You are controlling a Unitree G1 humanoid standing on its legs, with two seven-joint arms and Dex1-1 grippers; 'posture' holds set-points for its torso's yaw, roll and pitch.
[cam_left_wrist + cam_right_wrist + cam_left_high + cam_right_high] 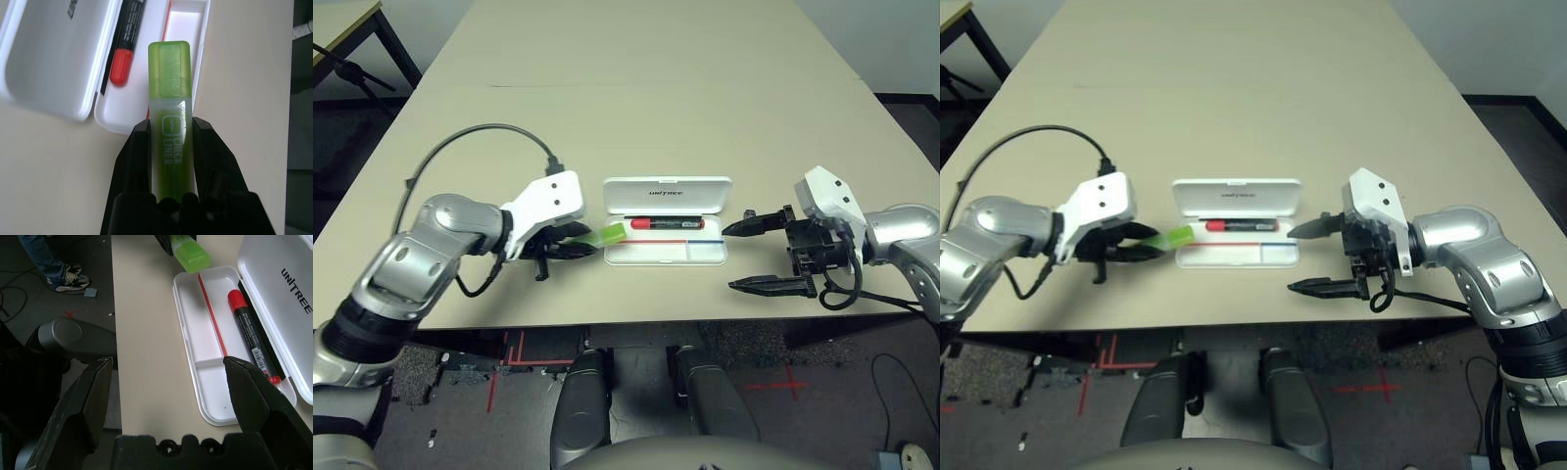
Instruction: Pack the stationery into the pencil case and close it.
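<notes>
Both forearms are rounded silver-grey metal shells with dark joint bands, each ending in a white angular wrist housing. From each housing springs a tool of two tapering black fingers: the left tool (570, 247) and the right tool (756, 255). A black cable arcs from the left forearm to a plug on its housing, and looped black wires hang beside the right wrist.

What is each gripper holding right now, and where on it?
The left gripper is shut on the green highlighter, fingers clamped on its labelled body, capped end pointing at the open pencil case. The right gripper is open, holding nothing.
</notes>
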